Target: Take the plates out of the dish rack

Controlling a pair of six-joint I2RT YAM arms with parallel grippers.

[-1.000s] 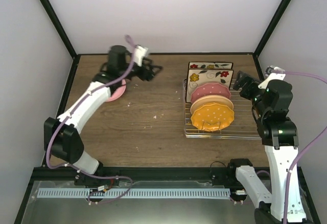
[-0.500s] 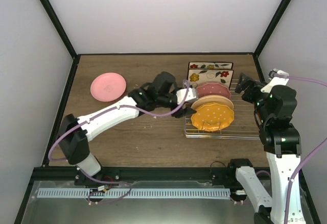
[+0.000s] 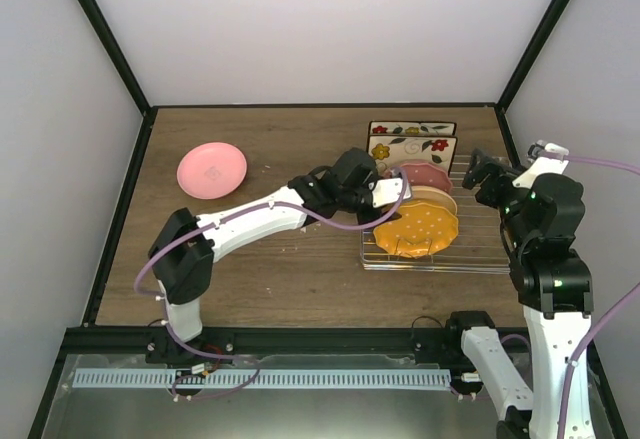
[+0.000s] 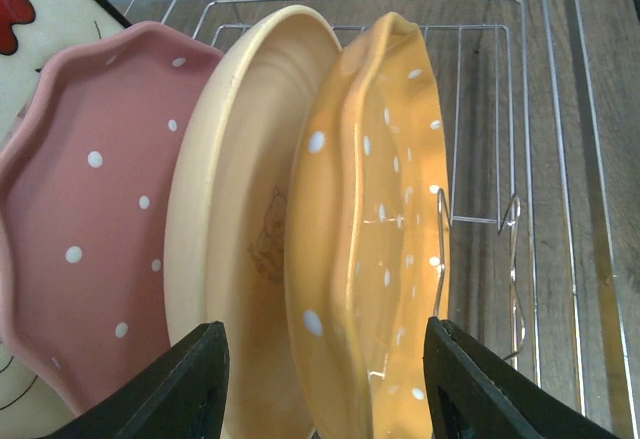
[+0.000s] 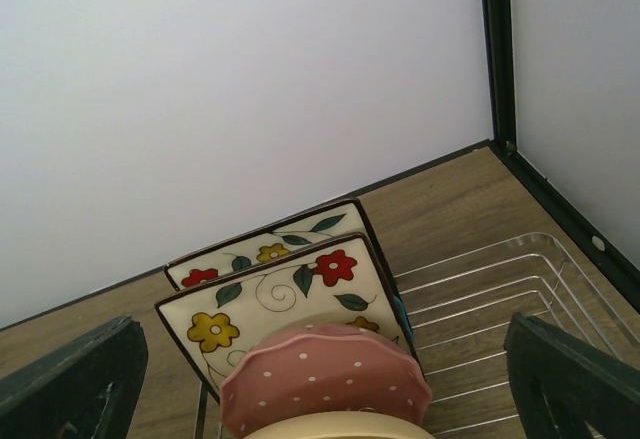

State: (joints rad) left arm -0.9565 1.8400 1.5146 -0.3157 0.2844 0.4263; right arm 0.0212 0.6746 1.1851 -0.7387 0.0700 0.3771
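Claw check: left claw (image 4: 325, 389) gapes wide, empty, over orange white-dotted scalloped plate (image 4: 370, 259), frontmost in silver wire dish rack (image 3: 480, 244). Slip your finger between it and pale yellow plate (image 4: 230, 239); pinch rim, lift straight. Right claw (image 5: 320, 399) open, empty.

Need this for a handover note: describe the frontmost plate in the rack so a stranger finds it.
Find the silver wire dish rack at the right of the table. Among its upright plates, take the one at the rack's near end: the orange plate, scalloped and white-dotted, unlike the plain yellow plate behind it.
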